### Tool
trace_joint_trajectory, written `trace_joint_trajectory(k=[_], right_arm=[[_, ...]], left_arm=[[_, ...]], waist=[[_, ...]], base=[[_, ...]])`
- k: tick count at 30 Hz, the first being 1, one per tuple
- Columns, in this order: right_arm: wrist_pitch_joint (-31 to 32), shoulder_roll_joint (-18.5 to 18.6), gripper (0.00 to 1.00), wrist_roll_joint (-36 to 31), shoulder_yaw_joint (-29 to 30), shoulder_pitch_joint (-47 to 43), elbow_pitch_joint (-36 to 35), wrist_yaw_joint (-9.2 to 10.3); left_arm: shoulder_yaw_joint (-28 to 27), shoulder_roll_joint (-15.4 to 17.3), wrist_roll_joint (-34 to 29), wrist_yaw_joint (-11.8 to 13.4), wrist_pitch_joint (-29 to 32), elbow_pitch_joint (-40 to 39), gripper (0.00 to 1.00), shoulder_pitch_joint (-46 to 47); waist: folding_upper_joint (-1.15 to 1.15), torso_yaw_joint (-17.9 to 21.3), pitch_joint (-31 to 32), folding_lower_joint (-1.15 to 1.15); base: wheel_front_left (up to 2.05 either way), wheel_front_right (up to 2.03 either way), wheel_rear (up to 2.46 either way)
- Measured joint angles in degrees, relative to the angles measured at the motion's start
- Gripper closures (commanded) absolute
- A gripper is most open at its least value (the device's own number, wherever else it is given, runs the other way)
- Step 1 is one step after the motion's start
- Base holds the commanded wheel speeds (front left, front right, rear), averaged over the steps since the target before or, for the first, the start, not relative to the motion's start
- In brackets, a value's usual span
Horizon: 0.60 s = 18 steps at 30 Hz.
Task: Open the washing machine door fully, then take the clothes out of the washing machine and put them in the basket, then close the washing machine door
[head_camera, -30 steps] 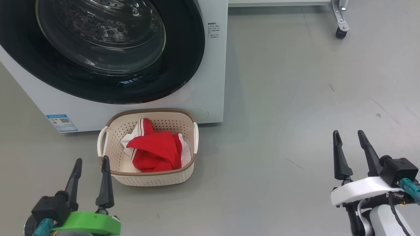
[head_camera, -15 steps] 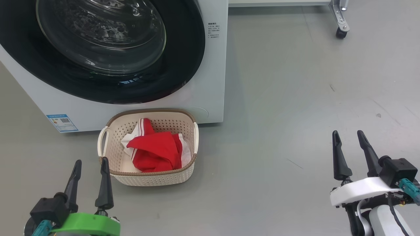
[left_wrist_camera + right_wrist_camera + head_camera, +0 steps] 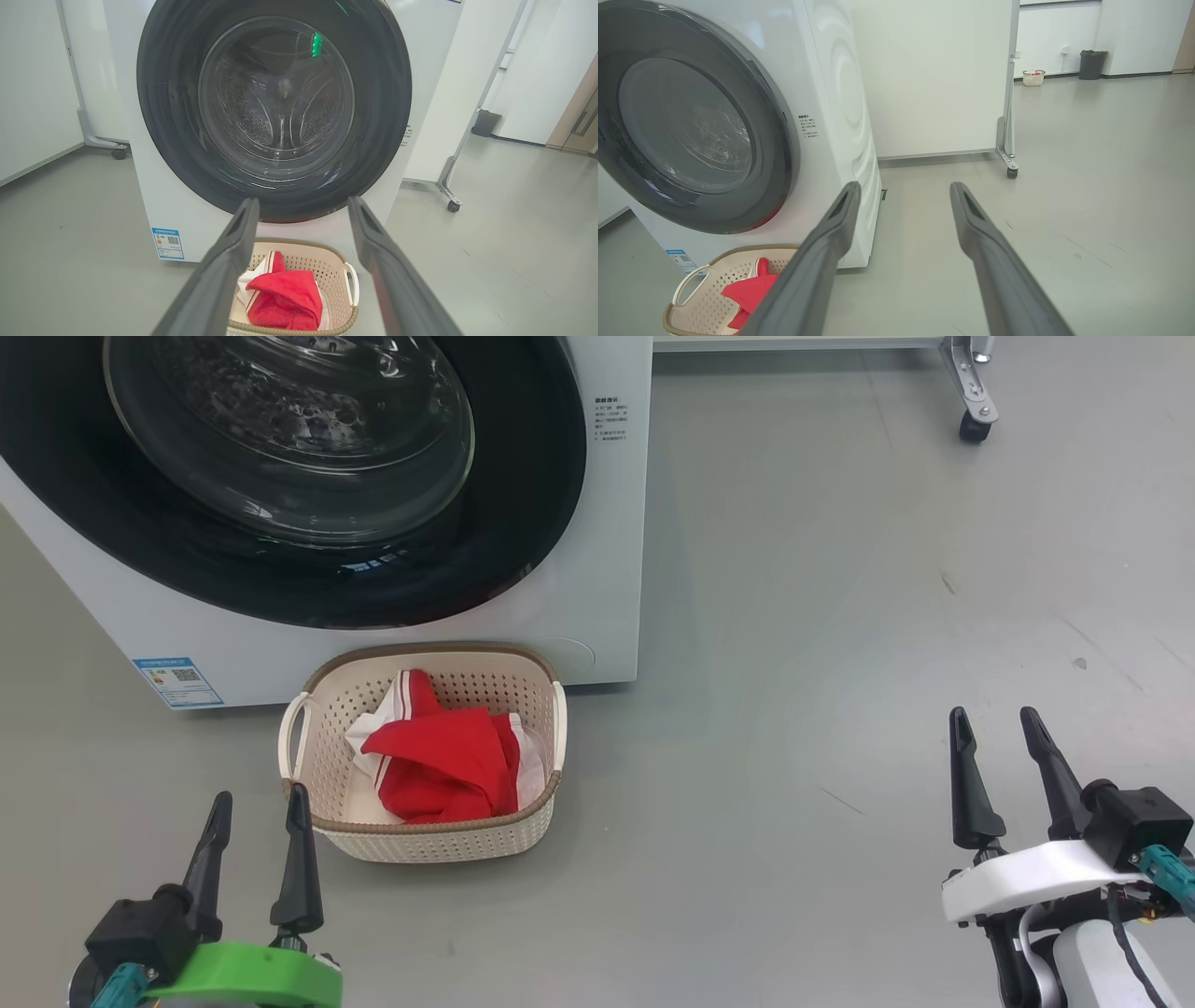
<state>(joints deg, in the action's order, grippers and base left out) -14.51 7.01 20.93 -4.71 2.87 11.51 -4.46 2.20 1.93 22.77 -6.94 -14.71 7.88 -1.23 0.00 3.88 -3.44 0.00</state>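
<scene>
While both pairs of jaws stand wide apart with nothing between them, the washing machine door sits shut, flush against the front of the washing machine, which takes up the 10 to 12 o'clock part of the head view. Through its glass the perforated drum shows in the left wrist view. A blue label is stuck low on the machine's front, at 9 o'clock from the basket.

The basket stands on the grey floor at 7 o'clock from the head view's centre, just in front of the machine's lower edge. The clothes lie bunched inside it, red with white stripes and trim, below the brown rim.

The left jaws hang at 7 o'clock, their dark fingers just beside the basket's near left corner, apart from it. The right jaws hang at 4 o'clock, fingers over bare floor, well apart from the basket. A caster wheel of a white rolling panel stands at 1 o'clock.
</scene>
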Motion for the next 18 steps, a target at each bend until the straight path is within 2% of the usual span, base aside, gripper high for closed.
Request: trace_joint_trajectory(k=[13, 14, 18], right_arm=[[0.0, -0.77, 0.0, -0.33, 0.43, -0.12, -0.11, -0.18], [0.0, -0.83, 1.0, -0.32, 0.43, -0.14, 0.07, -0.15], [0.07, -1.97, 1.0, -0.3, 0.16, -1.52, 2.49, -0.11]], left_arm=[[-0.46, 0.0, 0.0, 0.0, 0.0, -0.15, 0.0, 0.0], [-0.43, -0.03, -0.01, 0.02, 0.0, -0.03, 1.0, 0.0], [-0.04, -0.96, 0.0, 0.05, 0.01, 2.57, 1.0, -0.62]], waist=[[0.0, -0.08, -0.31, 0.0], [0.0, -0.08, -0.34, 0.0], [0.0, -0.08, -0.34, 0.0]], base=[[0.0, 0.0, 0.0], [0.0, 0.0, 0.0], [0.0, 0.0, 0.0]])
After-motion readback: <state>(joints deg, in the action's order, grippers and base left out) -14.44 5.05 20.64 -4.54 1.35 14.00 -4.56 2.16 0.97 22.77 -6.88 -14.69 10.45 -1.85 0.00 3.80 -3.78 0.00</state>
